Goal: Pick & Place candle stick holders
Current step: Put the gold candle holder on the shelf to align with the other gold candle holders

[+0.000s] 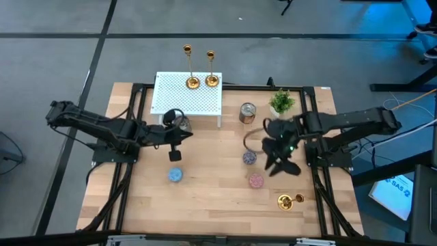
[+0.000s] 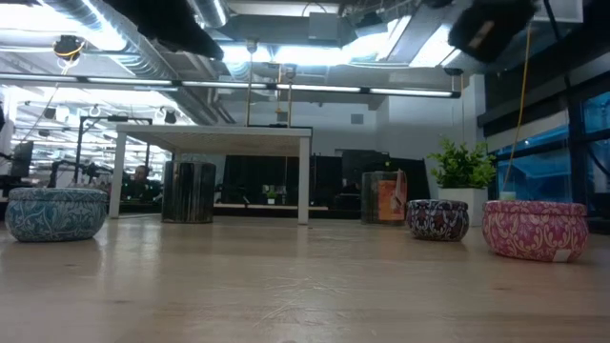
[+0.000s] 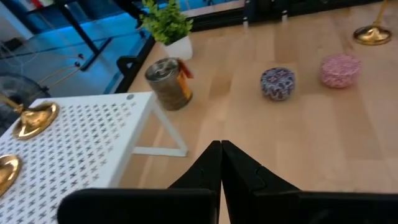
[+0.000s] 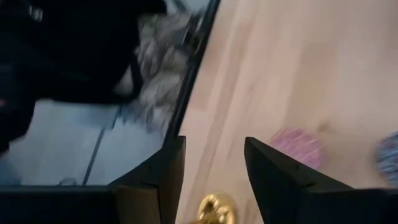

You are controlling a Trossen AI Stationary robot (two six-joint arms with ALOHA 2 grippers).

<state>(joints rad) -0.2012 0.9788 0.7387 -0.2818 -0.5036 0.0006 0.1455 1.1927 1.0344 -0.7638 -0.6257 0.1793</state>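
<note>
Two gold candle stick holders [image 1: 192, 82] [image 1: 212, 80] stand by their round bases on a white perforated stand [image 1: 171, 102] at the far middle; their bases also show in the left wrist view [image 3: 34, 118] [image 3: 6, 171]. A third gold holder [image 1: 290, 200] is on the table near the front right, its base on the wood [image 3: 373, 34]. My right gripper [image 1: 281, 164] is open above the table, on the far side of that holder; the holder's gold top [image 4: 214, 208] shows between its fingers, apart from them. My left gripper [image 1: 175, 152] is shut and empty, in front of the stand.
A blue tin [image 1: 175, 175], a speckled tin [image 1: 249, 158] and a pink tin [image 1: 255, 181] lie on the table's middle. A silver tin [image 1: 247, 113] and a potted plant [image 1: 280, 102] stand at the far right. Another tin [image 1: 181, 123] is by the stand's leg.
</note>
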